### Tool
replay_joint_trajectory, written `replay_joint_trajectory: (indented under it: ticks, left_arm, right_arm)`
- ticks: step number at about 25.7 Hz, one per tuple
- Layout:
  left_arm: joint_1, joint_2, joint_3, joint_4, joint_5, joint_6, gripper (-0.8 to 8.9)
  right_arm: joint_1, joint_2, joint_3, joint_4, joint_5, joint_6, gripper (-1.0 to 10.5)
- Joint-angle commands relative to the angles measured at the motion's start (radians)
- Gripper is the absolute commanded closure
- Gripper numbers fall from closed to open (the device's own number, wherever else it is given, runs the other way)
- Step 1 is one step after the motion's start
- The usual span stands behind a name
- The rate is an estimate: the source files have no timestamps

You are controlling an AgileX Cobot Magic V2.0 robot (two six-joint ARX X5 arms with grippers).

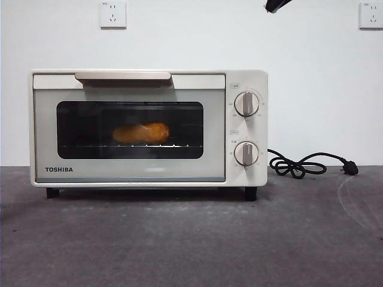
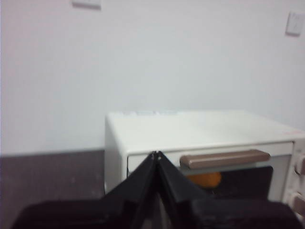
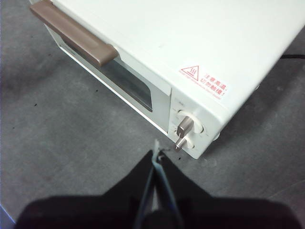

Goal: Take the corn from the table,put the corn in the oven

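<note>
Only one end effector (image 1: 276,5) shows in the front view, as a black tip at the top edge; which arm it belongs to cannot be told there. Below, the oven (image 1: 148,128) stands on the counter (image 1: 191,239) with its door shut, the corn (image 1: 141,133) lying on the rack behind the glass. A black cord (image 1: 302,165) lies coiled beside the oven.

From the left wrist, the left end effector (image 2: 157,153) is clenched and empty, in front of the oven's door.

From the right wrist, the right end effector (image 3: 157,153) is clenched and empty, above the counter near the knobs (image 3: 183,133).

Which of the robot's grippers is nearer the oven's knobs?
Right. The right gripper hovers well above the knobs. The left gripper is off toward the oven's opposite end, away from the handle.
</note>
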Motion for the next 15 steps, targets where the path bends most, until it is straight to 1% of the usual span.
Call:
replay_joint_trajectory:
  ticks: [1, 6, 10, 12, 15]
  left_arm:
    - [-0.003, -0.043, -0.09, 0.098, -0.024, 0.005, 8.17]
    - [-0.002, -0.082, -0.211, 0.145, -0.099, -0.002, 8.17]
    - [-0.004, -0.082, -0.209, 0.01, -0.155, 0.006, 8.17]
    - [-0.007, -0.082, -0.209, -0.077, -0.18, 0.035, 8.17]
    - [-0.007, -0.082, -0.209, -0.234, -0.183, 0.079, 8.17]
  right_arm:
    - [0.0, 0.002, -0.008, 0.006, 0.001, 0.008, 9.5]
    - [0.0, 0.002, -0.008, 0.007, 0.001, 0.008, 9.5]
    - [0.0, 0.002, -0.008, 0.007, 0.001, 0.008, 9.5]
    - [0.0, 0.002, -0.008, 0.007, 0.001, 0.008, 9.5]
    - [0.0, 0.002, -0.007, 0.007, 0.001, 0.008, 9.5]
